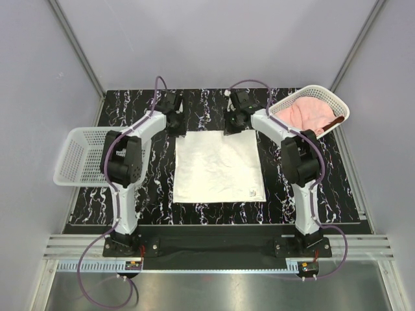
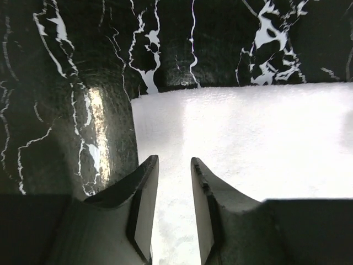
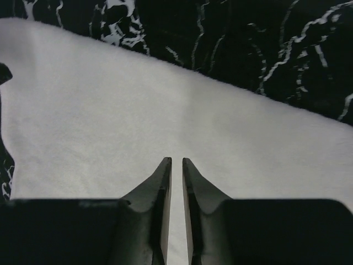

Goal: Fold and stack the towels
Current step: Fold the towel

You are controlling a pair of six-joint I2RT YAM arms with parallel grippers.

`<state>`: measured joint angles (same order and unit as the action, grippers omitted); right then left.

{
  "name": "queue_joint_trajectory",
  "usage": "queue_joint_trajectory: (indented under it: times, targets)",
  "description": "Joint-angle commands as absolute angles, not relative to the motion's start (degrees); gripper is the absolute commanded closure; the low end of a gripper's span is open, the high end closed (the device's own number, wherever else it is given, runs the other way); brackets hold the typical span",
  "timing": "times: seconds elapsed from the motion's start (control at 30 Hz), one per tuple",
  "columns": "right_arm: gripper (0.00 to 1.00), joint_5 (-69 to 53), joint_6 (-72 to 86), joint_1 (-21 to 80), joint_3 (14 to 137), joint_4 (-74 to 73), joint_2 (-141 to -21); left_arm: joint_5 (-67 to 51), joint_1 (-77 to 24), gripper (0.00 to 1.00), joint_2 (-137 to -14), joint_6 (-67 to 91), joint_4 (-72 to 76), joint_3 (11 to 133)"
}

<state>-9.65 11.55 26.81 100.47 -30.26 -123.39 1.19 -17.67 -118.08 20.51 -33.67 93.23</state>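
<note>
The white towel (image 1: 219, 167) lay spread flat at the middle of the black marbled table (image 1: 155, 188). Its edges ran nearly square with the table's edges. From overhead it looked close to square, a little wider left to right than near to far, so its long axis could not be told with certainty. A small printed label (image 1: 251, 192) marked its near right corner.

The left gripper (image 2: 172, 164) was at the towel's far left corner and the right gripper (image 3: 175, 162) at its far edge, short of the far right corner. The overhead view showed both placements but not the jaws. The left wrist view showed the jaws parted by a plain gap, with white cloth beneath and between them and the towel's side edge running beside one finger. The right wrist view showed the jaws drawn almost together, with only a slit between them, above cloth. Neither pinched the fabric.

Only the overhead view showed the rest. A pink towel (image 1: 305, 111) was heaped in the right basket (image 1: 311, 87) at the far right, with a rust-brown towel (image 1: 333, 122) at its rim. The left basket (image 1: 71, 162) stood at the table's left edge.
</note>
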Motion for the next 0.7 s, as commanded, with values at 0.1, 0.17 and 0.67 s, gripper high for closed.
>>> queue_joint_trajectory:
  times: [0.1,0.17,0.67]
  targets:
    - [0.87,-0.4,7.6,22.0,103.6,-34.4,-123.5,1.9,-17.8,0.69,-121.3,17.8,-32.9,97.0]
    - [0.89,-0.4,7.2,20.2,104.1,-34.2,-124.4,2.7,-17.8,0.69,-122.5,17.7,-32.9,97.6]
    - [1.00,12.7,3.5,17.0,110.9,-33.5,-135.8,11.2,-17.7,0.69,-127.9,18.8,-35.9,102.1]
